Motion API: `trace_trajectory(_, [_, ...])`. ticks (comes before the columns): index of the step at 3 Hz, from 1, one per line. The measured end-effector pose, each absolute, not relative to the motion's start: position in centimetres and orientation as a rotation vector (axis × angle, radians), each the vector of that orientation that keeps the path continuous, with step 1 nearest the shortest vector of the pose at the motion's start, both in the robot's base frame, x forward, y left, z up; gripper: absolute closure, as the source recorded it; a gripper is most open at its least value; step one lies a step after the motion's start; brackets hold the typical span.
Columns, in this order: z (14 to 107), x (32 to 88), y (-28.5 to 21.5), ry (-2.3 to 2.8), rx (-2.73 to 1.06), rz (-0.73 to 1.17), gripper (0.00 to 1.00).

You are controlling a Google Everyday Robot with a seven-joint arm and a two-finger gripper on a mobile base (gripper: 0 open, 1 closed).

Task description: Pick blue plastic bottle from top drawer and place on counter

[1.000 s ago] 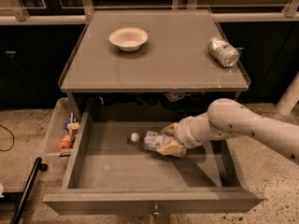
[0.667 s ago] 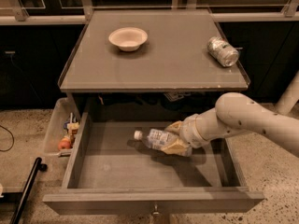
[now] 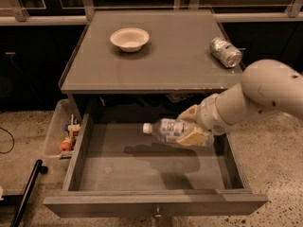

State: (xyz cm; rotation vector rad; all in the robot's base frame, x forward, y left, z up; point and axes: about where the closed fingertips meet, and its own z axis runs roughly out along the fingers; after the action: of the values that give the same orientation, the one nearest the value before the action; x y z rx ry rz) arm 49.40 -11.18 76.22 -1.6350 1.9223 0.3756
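The blue plastic bottle [image 3: 166,129], clear with a white cap and pale label, lies level in the air above the open top drawer [image 3: 142,171], cap pointing left. My gripper [image 3: 191,125] is shut on the bottle's right end and holds it clear of the drawer floor, where its shadow falls. My pale arm [image 3: 265,96] reaches in from the right. The counter [image 3: 161,56] lies just above and behind the drawer.
A pale bowl [image 3: 129,38] stands at the counter's back left. A silver can [image 3: 226,51] lies on its side at the counter's right. A narrow pale tray [image 3: 60,132] of small colourful items sits left of the drawer. A black bar [image 3: 27,193] lies on the floor at lower left.
My gripper has lifted the bottle off the drawer floor, and it now hangs higher with a shadow beneath. The arm has risen with it.
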Motion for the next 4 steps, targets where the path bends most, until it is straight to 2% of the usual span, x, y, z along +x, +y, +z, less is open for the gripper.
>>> trace_trajectory(1, [83.9, 50.6, -14.2, 1.873, -1.630, 0.313, 1.00])
trace_trajectory(3, [84.5, 50.9, -14.1, 1.863, -1.634, 0.292, 1.00])
trace_trajectory(4, [88.3, 53.2, -14.4, 1.739, -1.643, 0.215, 1.00])
